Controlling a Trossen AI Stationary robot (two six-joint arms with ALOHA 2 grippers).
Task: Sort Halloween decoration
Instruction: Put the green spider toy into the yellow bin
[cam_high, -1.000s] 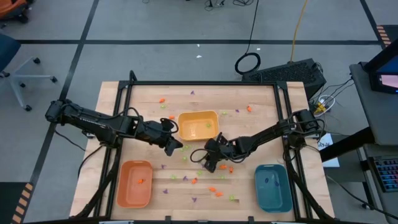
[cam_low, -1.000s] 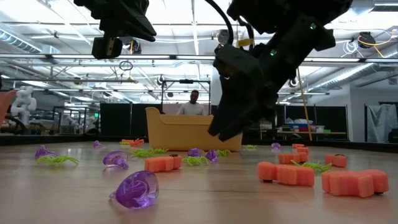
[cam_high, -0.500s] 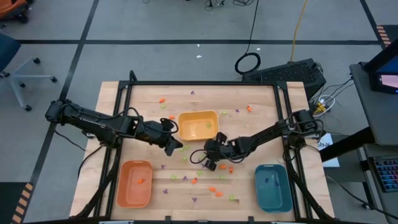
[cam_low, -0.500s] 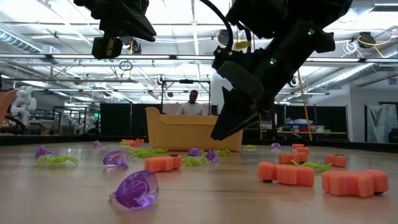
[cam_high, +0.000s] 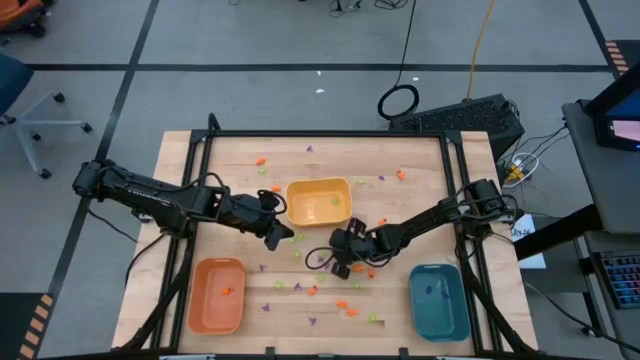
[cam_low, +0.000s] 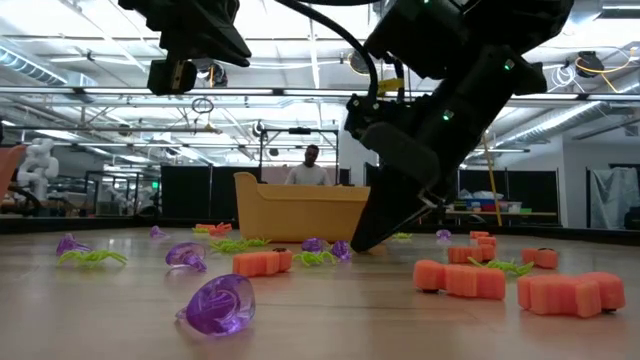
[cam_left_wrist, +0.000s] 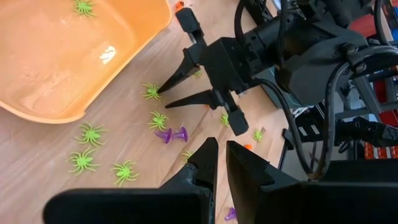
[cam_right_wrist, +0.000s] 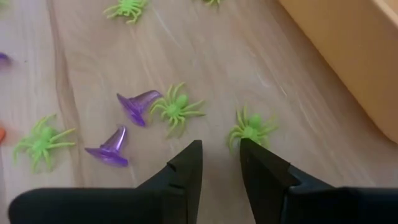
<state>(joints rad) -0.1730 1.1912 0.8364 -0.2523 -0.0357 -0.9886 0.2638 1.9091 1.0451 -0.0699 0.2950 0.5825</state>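
Note:
The Halloween decoration is many tiny orange, light green and purple pieces scattered over the wooden table (cam_high: 400, 150). My right gripper (cam_right_wrist: 221, 144) is open and low over the table's middle (cam_high: 336, 262), just near of the yellow tray (cam_high: 318, 184). Its fingertips point down at a green spider (cam_right_wrist: 252, 132), with another spider (cam_right_wrist: 177, 107) and two purple hats (cam_right_wrist: 138, 102) close by. I cannot tell whether a fingertip touches the wood. My left gripper (cam_high: 280, 234) hangs shut, higher up, left of the yellow tray.
The orange tray (cam_high: 216, 296) sits at the near left and the teal tray (cam_high: 438, 302) at the near right, each with a piece inside. Orange blocks (cam_low: 460, 280) and a purple ring (cam_low: 218, 303) lie near the front edge. A person stands far behind the table.
My right gripper has come down toward the tabletop and shifted slightly toward the table's right, so its fingertips now stand just above the wood beside the green spiders. The left arm and the pieces have stayed where they were.

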